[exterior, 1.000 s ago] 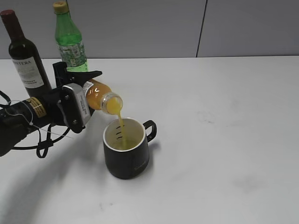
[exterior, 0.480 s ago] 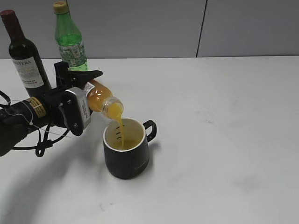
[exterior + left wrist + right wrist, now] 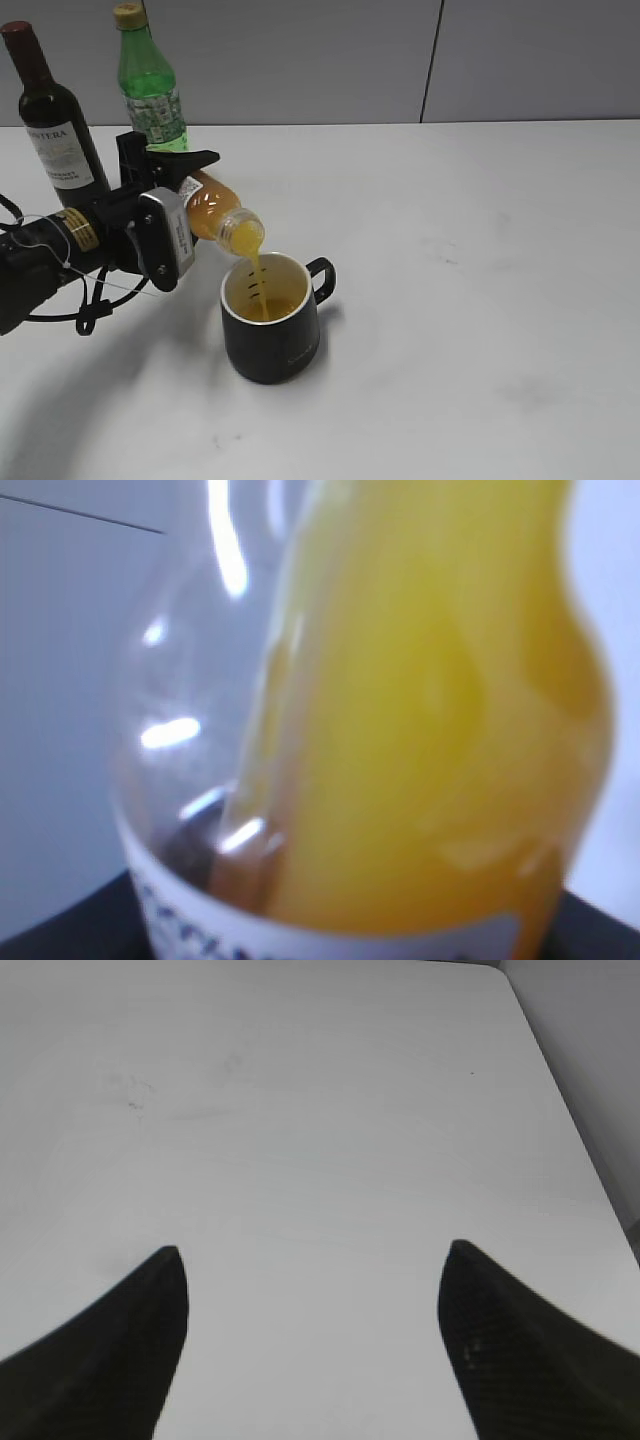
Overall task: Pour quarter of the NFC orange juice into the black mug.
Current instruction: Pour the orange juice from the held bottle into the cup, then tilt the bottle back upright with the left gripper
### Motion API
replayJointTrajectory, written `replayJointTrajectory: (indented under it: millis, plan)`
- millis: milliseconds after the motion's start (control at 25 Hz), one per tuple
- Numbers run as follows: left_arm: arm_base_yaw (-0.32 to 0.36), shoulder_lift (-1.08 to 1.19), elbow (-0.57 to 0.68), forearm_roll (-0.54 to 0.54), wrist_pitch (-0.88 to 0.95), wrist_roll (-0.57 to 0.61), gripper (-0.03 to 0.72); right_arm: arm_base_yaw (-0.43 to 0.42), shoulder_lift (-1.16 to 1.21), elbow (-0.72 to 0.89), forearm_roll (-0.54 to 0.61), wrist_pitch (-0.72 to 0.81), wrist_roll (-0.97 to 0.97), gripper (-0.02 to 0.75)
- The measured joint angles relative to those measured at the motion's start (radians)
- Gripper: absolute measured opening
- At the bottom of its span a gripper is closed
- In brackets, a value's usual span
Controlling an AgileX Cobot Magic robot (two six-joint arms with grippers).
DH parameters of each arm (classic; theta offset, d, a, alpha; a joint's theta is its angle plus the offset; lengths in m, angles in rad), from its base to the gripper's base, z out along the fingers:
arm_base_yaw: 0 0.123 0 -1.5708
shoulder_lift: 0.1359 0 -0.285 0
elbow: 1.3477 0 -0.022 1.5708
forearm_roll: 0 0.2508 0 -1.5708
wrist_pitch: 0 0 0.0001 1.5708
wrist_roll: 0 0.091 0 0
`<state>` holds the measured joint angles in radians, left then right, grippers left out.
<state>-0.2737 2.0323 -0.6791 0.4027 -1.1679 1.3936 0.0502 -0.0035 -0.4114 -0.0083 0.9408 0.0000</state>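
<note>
The juice (image 3: 212, 213) is gripped by the left gripper (image 3: 165, 205), tilted over the mug (image 3: 270, 320) near the table's (image 3: 480, 300) left edge; the thin stream should be kept inside the rim and righted at a quarter. The right gripper (image 3: 312, 1290) is spread, empty.

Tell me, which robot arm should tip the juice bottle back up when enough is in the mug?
Probably the left. The left gripper already holds the NFC orange juice tilted over the black mug, with juice streaming in. The right gripper is open, empty, over bare table.
</note>
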Motion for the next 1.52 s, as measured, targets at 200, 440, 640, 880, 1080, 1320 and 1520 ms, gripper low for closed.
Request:
replayJointTrajectory:
  millis: [200, 440, 640, 880, 1080, 1320, 1520]
  plan:
    - [0.0, 0.0, 0.0, 0.0, -0.001, 0.026, 0.47, 0.0, 0.0, 0.0, 0.0, 0.0, 0.0, 0.592]
    - [0.0, 0.0, 0.0, 0.0, -0.002, 0.043, 0.47, 0.0, 0.0, 0.0, 0.0, 0.0, 0.0, 0.592]
    - [0.0, 0.0, 0.0, 0.0, -0.003, 0.045, 0.47, 0.0, 0.0, 0.0, 0.0, 0.0, 0.0, 0.592]
    - [0.0, 0.0, 0.0, -0.007, -0.003, 0.049, 0.47, 0.0, 0.0, 0.0, 0.0, 0.0, 0.0, 0.592]
    - [0.0, 0.0, 0.0, -0.008, -0.003, 0.052, 0.47, 0.0, 0.0, 0.0, 0.0, 0.0, 0.0, 0.592]
    - [0.0, 0.0, 0.0, -0.008, -0.003, 0.052, 0.47, 0.0, 0.0, 0.0, 0.0, 0.0, 0.0, 0.592]
    - [0.0, 0.0, 0.0, -0.008, -0.003, 0.061, 0.47, 0.0, 0.0, 0.0, 0.0, 0.0, 0.0, 0.592]
